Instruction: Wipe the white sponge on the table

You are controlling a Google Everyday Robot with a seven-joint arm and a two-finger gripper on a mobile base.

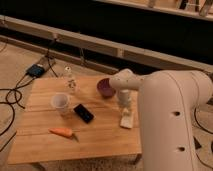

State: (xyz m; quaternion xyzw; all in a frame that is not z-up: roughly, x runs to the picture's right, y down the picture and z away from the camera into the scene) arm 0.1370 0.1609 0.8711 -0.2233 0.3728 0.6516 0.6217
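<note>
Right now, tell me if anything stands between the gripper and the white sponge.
Nothing visible does. The gripper is closed on the white sponge near the right edge of the table. The purple bowl sits behind it and the black phone lies off to the left, both apart from the sponge.

A robotics lab or test area is suggested, though the dim view leaves this uncertain. A low wooden table is set on a plain pale floor, before a long dark wall crossed by light rails. Black cables are trailed loose across the floor near a small dark box. The table is laid with an ill-assorted set: a cup, a phone, a carrot, a bowl, a bottle and a white sponge. A white robot arm is stretched over it, and the gripper is held at the table's right side, closed on the white sponge.
</note>
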